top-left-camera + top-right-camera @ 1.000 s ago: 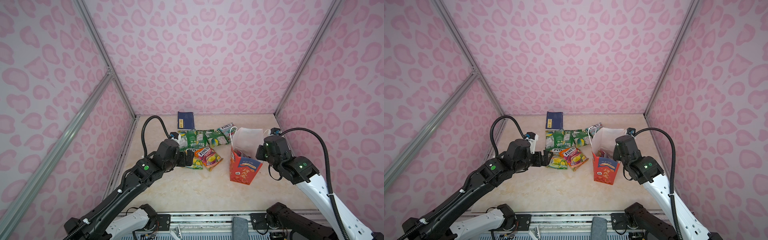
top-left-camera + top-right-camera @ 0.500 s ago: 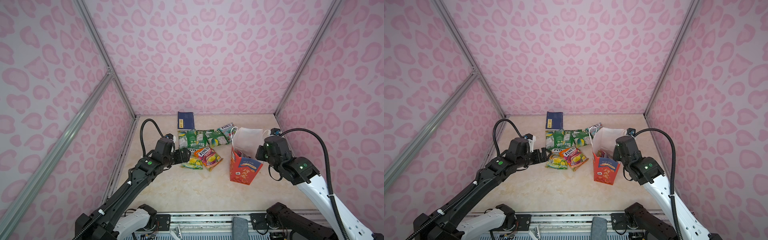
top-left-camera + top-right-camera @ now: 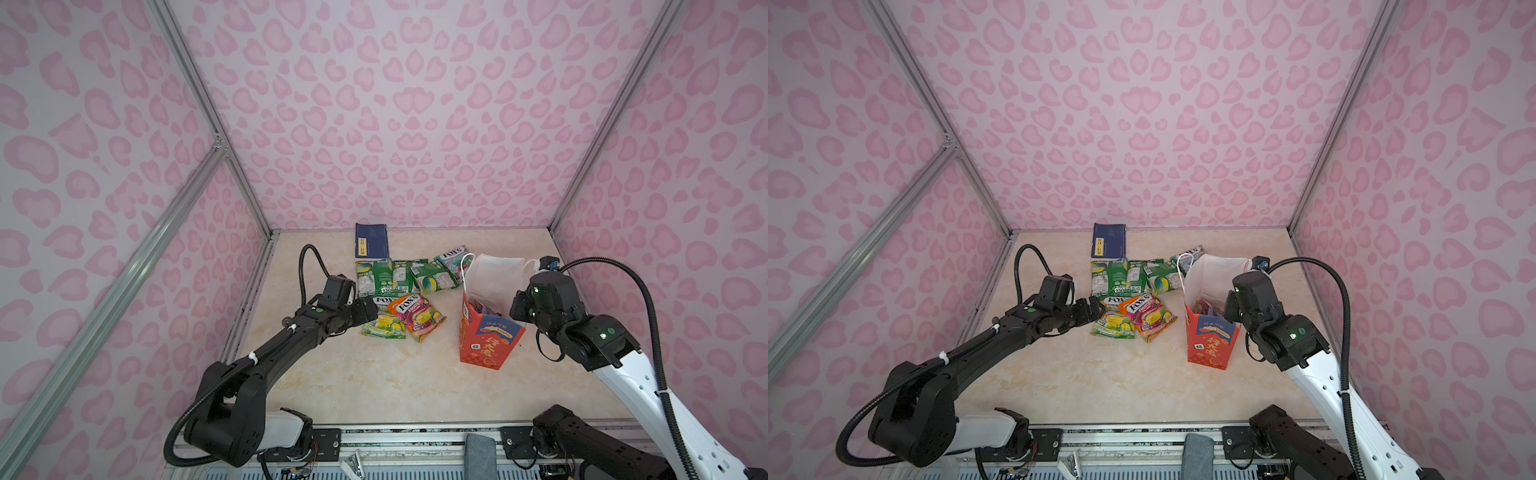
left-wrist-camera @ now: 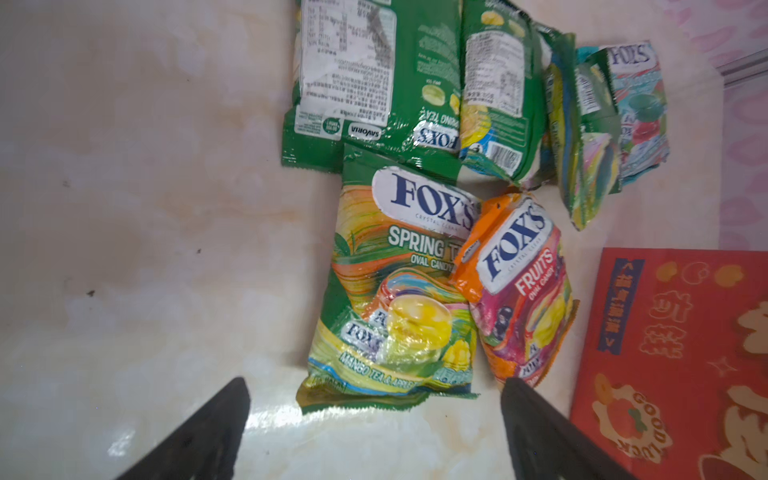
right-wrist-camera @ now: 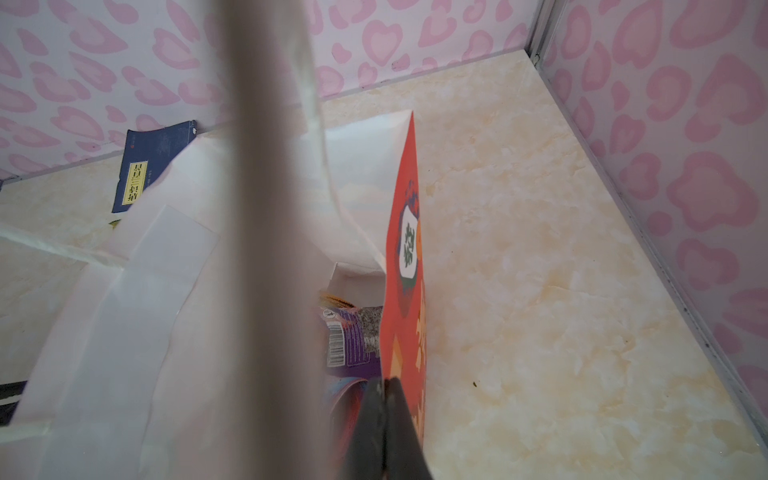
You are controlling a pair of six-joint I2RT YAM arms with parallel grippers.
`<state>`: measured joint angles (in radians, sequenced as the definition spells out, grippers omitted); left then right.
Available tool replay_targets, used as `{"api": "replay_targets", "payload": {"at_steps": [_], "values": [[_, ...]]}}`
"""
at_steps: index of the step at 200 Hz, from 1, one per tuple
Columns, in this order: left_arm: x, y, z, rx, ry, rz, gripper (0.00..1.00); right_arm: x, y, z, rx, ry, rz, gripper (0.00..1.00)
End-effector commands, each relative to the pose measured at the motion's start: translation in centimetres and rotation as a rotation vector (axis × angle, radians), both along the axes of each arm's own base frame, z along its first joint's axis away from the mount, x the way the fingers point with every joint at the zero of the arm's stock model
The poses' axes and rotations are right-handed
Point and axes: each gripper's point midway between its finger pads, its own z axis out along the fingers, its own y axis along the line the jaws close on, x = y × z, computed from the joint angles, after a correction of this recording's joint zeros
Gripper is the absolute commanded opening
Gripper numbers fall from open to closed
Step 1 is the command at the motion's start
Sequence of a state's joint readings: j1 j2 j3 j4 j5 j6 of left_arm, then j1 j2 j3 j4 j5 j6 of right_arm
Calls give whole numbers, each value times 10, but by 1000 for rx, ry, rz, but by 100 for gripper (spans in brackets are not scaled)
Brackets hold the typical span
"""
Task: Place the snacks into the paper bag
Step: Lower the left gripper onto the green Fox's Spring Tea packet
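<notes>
Item: tall red-orange paper bag (image 3: 486, 345), upright at 3 o'clock on my marble-look table (image 3: 374, 386); a purple glossy packet (image 5: 353, 340) lies inside. Loose glossy snack packets (image 3: 399, 286) cluster at the bag's 9 to 10 o'clock. My left gripper (image 4: 374, 380), fingers spread wide and empty, sits at 9 o'clock of the yellow-green packet (image 4: 395, 291). My right gripper (image 5: 386, 395) is pinched tight on the bag's wall.
</notes>
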<state>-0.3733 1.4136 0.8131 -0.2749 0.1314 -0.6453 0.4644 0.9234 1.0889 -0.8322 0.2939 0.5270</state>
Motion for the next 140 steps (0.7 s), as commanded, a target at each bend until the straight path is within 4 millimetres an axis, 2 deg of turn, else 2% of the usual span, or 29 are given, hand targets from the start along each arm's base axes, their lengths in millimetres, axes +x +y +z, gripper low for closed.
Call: {"api": "replay_targets", "payload": {"at_steps": [1,23,82,140], "values": [[12,-8,-15,1,7,-20,98,0,1,-3,-6,7,13,0],[13,-23,-29,-14,43,-70,93,0,1,-5,-9,12,15,0],[12,-26,-49,78,98,-89,93,4,4,-6,-4,17,27,0],[8,-32,-57,113,115,-112,75,4,4,-6,-4,17,31,0]]}}
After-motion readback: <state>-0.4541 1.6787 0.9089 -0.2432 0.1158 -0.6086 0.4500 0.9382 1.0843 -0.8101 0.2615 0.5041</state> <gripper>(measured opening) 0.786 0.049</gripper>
